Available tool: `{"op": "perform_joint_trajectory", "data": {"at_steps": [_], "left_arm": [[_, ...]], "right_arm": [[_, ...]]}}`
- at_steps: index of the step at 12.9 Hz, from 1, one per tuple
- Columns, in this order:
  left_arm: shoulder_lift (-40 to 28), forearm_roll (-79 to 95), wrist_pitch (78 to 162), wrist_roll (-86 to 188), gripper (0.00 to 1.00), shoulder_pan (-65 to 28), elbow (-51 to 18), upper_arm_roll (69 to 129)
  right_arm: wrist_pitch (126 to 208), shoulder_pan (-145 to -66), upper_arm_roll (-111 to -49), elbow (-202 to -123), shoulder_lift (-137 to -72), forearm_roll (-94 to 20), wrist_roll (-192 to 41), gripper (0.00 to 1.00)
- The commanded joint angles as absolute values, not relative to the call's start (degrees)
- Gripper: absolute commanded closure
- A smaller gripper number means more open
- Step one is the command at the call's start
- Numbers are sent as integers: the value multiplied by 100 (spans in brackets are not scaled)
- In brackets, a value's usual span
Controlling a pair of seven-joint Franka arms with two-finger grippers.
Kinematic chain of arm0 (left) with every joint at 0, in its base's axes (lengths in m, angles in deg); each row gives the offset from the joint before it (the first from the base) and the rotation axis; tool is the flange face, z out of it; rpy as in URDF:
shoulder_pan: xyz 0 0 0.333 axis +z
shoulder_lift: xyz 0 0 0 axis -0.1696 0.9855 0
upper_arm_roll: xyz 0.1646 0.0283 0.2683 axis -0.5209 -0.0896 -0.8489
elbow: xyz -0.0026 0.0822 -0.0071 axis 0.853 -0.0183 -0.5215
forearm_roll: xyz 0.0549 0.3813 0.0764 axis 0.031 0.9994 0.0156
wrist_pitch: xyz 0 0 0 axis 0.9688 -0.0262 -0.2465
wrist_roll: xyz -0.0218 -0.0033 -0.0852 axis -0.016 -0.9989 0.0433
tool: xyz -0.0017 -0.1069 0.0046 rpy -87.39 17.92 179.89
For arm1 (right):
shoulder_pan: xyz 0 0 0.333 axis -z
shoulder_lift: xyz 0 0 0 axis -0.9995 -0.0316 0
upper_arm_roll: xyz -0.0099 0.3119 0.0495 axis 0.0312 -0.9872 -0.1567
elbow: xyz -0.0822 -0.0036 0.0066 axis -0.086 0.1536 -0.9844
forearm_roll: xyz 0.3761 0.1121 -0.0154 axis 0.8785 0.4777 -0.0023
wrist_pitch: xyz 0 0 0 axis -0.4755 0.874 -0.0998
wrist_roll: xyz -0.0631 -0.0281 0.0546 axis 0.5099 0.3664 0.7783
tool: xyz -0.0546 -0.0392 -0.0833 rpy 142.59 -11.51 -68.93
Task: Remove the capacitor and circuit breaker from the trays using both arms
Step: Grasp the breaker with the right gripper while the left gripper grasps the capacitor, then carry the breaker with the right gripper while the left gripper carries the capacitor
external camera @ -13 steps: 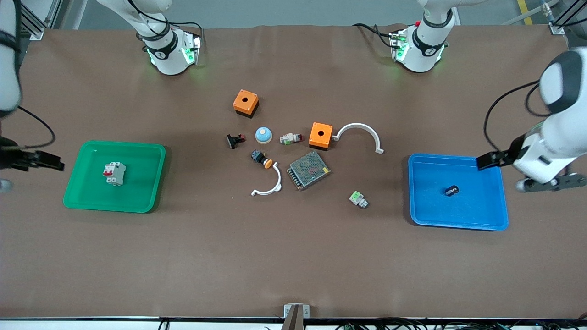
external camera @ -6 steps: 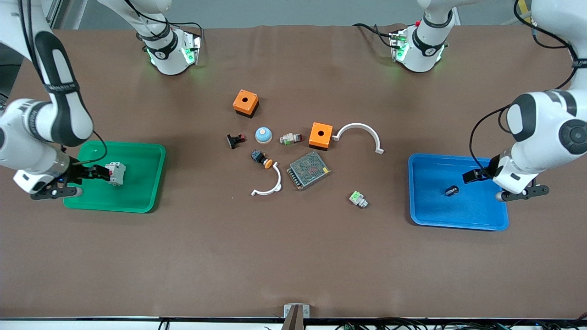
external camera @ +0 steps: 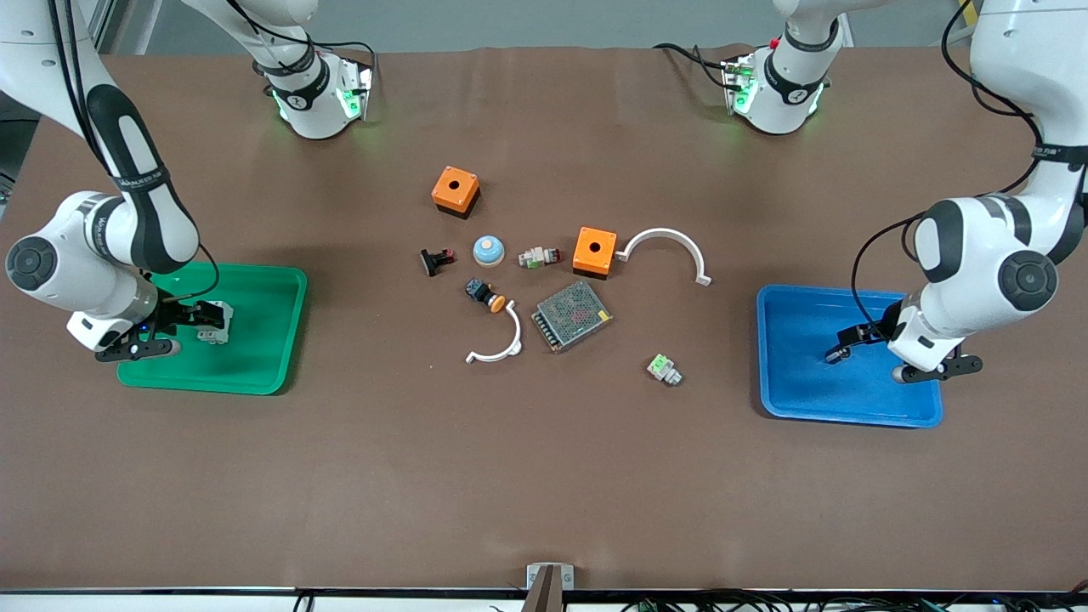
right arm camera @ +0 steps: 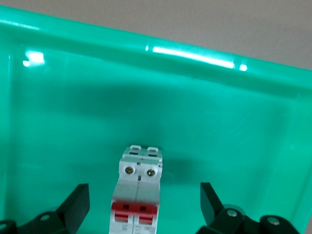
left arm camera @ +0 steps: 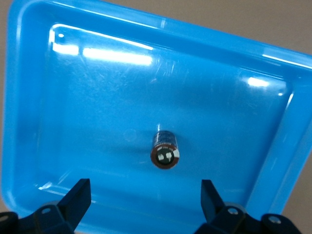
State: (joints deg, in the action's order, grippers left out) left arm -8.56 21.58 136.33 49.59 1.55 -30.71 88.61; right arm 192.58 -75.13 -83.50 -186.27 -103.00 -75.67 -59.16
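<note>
brown table covering (external camera: 544, 476), grey floor strip (external camera: 544, 21) above it

My left gripper (external camera: 837, 353) hung over the tray (external camera: 799, 399) at the left arm's end of the table, fingers apart, with the capacitor (left arm camera: 165, 150) lying in that tray just ahead of my fingertips (left arm camera: 78, 197). My right gripper (external camera: 208, 323) hung over the other tray (external camera: 263, 340) at the right arm's end, fingers apart on either side of the breaker (right arm camera: 138, 195), which lay in that tray. Between the two trays, mid-table, lay the loose parts: the mesh box (external camera: 572, 315) sat nearer the front camera than the box (external camera: 594, 251), and the connector block (external camera: 664, 369) lay nearer still.
</note>
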Motion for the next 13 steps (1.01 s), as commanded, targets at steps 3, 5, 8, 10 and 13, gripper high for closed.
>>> {"op": "perform_joint_trajectory", "data": {"at_steps": [3,5,8,10,13], "left_arm": [[-423,2174,14199,4899,6,166,-3048,8898],[-309,2174,14261,4899,15,166,-3039,8907],[-212,2174,14323,4899,30,157,-3030,8907],[-176,2174,14323,4899,47,140,-3021,8907],[-211,2174,14314,4890,92,105,-3021,8925]], "right_arm": [[19266,-7386,-8429,-18872,-10172,-7642,-5664,30],[19266,-7378,-8438,-18863,-10173,-7642,-5583,57],[18977,-7386,-8447,-18785,-10155,-7642,-5574,89],[18260,-7456,-8482,-18330,-10015,-7642,-5592,92],[16249,-8087,-8473,-16523,-9953,-7624,-5766,92]]}}
